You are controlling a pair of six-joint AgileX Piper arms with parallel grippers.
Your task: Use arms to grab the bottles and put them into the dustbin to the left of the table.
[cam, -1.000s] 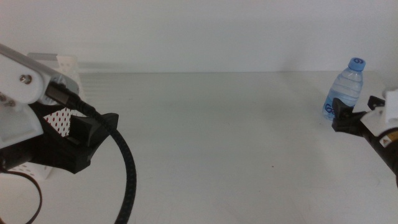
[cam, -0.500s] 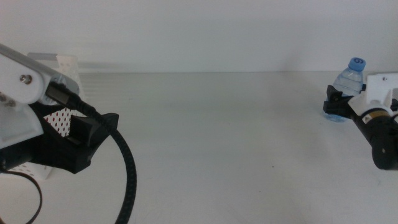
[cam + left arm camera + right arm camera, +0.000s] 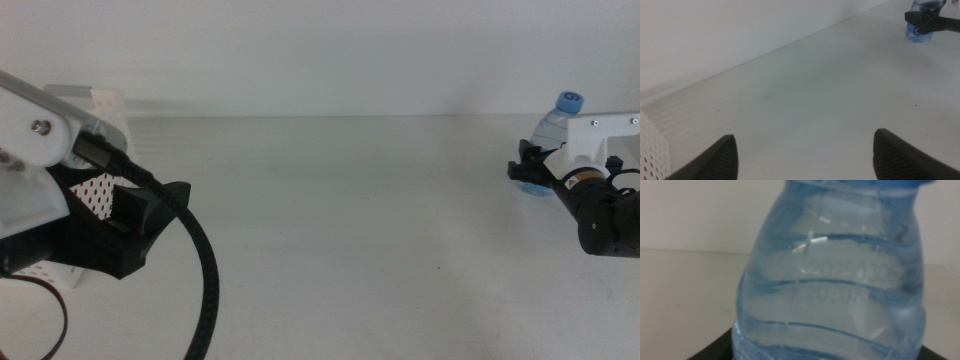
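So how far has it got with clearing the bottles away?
Only one bottle shows, a clear water bottle with a blue cap, standing at the table's far right. The right gripper is at its base, the bottle filling that wrist view, though a firm grip can't be confirmed. The left gripper waits open near the white dustbin on the left. Lifting, carrying across and dropping remain. The bin's contents are hidden.

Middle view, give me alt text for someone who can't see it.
The right gripper is at a clear water bottle with a blue cap at the white table's far right. The left arm waits at left, before a white perforated dustbin.
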